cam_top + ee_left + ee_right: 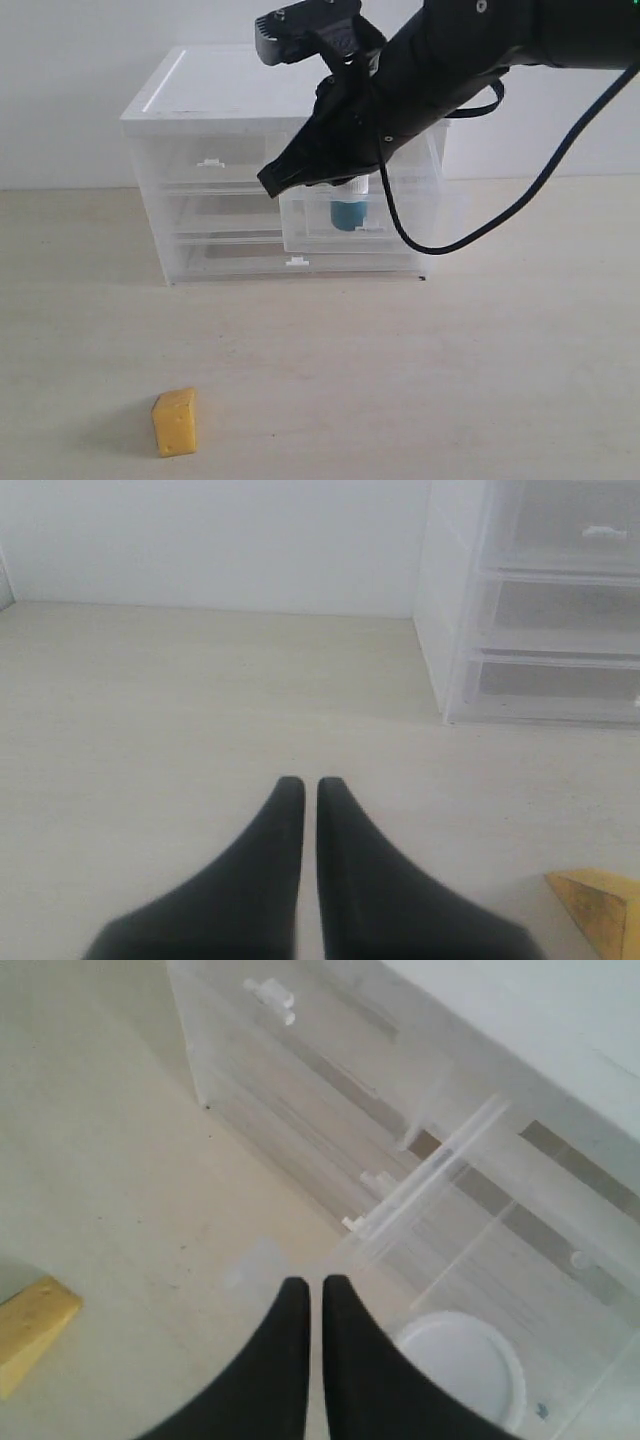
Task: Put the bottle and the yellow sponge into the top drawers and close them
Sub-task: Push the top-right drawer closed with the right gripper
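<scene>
The bottle (349,212), teal with a white cap (463,1364), stands inside the pulled-out right top drawer (312,228). The left top drawer (210,160) sits pushed in. My right gripper (268,183) hangs just left of the open drawer's front corner, above the table; in its wrist view the right gripper (308,1282) is shut with nothing between its fingers, the cap beside it. The yellow sponge (175,422) lies on the table at the front left. My left gripper (302,782) is shut and empty over bare table, with the sponge (602,908) off to one side.
The white-topped cabinet (230,85) stands at the back against the wall, with two full-width drawers (230,255) below the top pair. The right arm and its black cable (520,205) cross in front of the cabinet's right half.
</scene>
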You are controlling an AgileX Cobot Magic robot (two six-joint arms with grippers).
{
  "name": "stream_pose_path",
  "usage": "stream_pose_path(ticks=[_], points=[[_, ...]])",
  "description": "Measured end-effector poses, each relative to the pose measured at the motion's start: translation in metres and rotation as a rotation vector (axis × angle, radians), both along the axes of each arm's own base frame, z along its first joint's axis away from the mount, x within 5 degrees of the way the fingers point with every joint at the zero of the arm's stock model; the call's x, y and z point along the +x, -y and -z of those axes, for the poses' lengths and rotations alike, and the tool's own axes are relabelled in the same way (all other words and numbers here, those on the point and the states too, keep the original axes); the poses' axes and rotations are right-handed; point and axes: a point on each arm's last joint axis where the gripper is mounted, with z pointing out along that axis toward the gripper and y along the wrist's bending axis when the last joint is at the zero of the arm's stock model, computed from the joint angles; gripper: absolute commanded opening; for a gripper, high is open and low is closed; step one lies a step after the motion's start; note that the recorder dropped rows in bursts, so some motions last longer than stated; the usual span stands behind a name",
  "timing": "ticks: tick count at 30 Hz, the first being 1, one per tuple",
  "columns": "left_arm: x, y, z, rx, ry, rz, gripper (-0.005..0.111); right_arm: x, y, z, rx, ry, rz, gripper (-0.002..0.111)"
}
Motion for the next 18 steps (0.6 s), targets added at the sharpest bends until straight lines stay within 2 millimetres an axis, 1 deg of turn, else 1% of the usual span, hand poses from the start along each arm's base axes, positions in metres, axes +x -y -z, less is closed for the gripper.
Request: stream_pose_path(ticks=[7,18], points=[[0.0,0.0,0.0,0.0,0.0,0.0,0.004,0.006,0.01,0.001,-0.081,0.035,0.087,0.001],[0.0,0.0,0.0,0.0,0.0,0.0,0.004,0.009,0.023,0.004,-0.19,0.043,0.198,0.001]])
